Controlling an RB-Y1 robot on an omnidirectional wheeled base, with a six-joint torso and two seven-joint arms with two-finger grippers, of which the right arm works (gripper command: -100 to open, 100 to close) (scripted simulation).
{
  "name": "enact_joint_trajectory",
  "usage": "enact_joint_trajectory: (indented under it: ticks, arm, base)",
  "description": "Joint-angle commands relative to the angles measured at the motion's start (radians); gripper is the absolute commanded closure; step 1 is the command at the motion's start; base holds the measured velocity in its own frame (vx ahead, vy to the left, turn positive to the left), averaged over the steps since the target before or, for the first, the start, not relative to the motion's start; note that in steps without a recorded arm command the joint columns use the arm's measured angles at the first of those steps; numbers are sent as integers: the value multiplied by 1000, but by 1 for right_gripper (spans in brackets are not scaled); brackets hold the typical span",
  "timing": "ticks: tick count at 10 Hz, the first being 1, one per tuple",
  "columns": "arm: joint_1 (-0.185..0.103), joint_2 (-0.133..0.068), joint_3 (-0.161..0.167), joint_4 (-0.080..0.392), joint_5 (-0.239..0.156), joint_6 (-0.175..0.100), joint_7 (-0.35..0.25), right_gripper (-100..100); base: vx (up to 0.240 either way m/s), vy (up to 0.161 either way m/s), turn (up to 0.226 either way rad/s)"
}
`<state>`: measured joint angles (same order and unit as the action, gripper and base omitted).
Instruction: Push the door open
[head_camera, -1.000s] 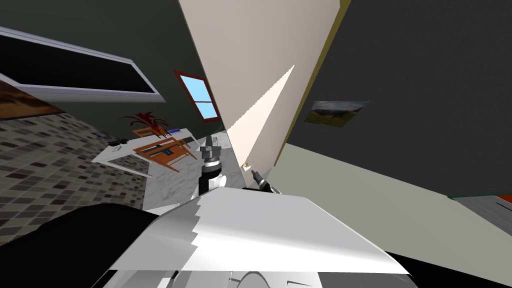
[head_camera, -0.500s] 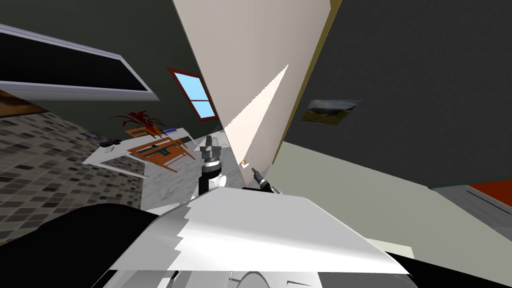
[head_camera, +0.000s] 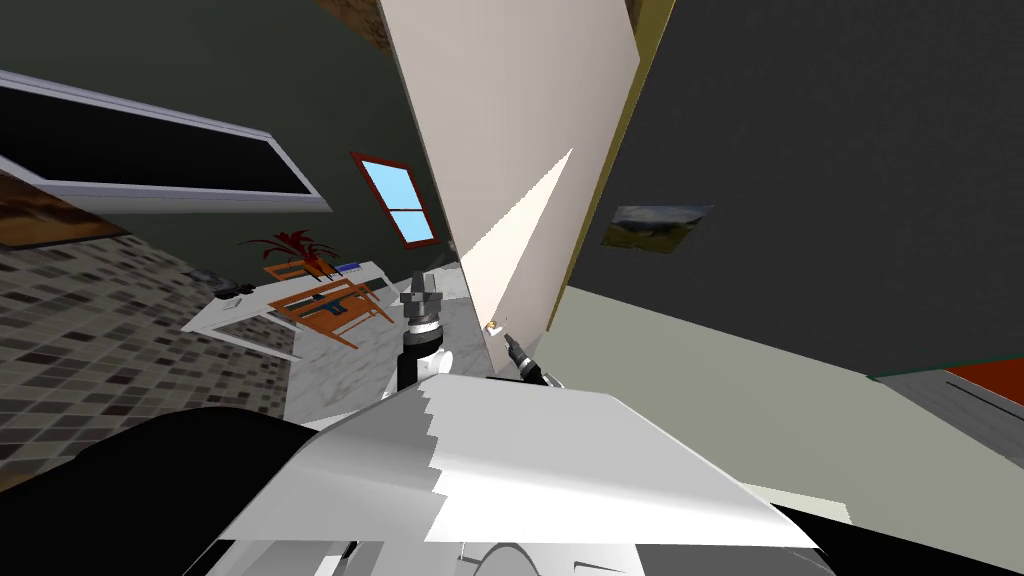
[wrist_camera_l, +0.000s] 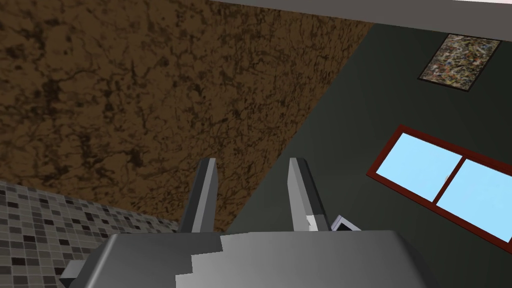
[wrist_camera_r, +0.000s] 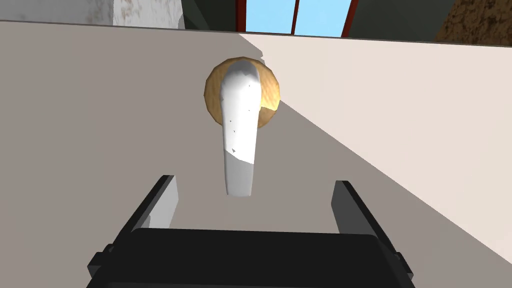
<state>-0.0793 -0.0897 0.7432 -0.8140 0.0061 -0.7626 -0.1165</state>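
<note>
Pale beige door (head_camera: 520, 150) stands tall just ahead of the robot, with a thin yellow-green frame (head_camera: 600, 200) running along its far side. Its near edge stands free, and past that edge the next room shows: a white table (head_camera: 250, 300) with orange chairs (head_camera: 335, 305) and a red-framed window (head_camera: 400, 198). That side looks roomy. On the other side of the door there is a dark wall with a small picture (head_camera: 655, 225) and a bare pale floor (head_camera: 720, 390).

A white handle (wrist_camera_r: 240, 135) sits on a round tan plate (wrist_camera_r: 267, 95), close to the door's free edge. The right gripper (wrist_camera_r: 254, 181) points straight at it, very near the door. Its two fingers are wide apart, and the handle's end hangs between them with a gap on each side. I cannot tell if anything touches the door.

The left gripper (head_camera: 420, 290) is raised beside the door's free edge, on the open side. Its fingers (wrist_camera_l: 205, 190) stand a little apart and hold nothing.
</note>
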Motion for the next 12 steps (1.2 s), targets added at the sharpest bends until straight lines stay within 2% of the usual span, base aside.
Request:
enact_joint_trajectory:
  ticks: [1, 4, 5, 6, 11, 12]
  arm:
    - [-1, 4, -4, 4, 0, -2, 3, -100]
    - [-3, 16, -13, 15, -1, -5, 8, -100]
    - [-3, 13, -11, 13, -1, -4, 7, -100]
    - [-3, 13, -11, 13, -1, -4, 7, 100]
    - [-3, 13, -11, 13, -1, -4, 7, 100]
    - [0, 8, -24, 9, -6, 0, 10, -100]
  base:
    - [154, 138, 22]
    - [170, 144, 36]
    - [74, 57, 2]
    - [-9, -6, -6]
    - [-16, -13, 1]
    - [-159, -44, -132]
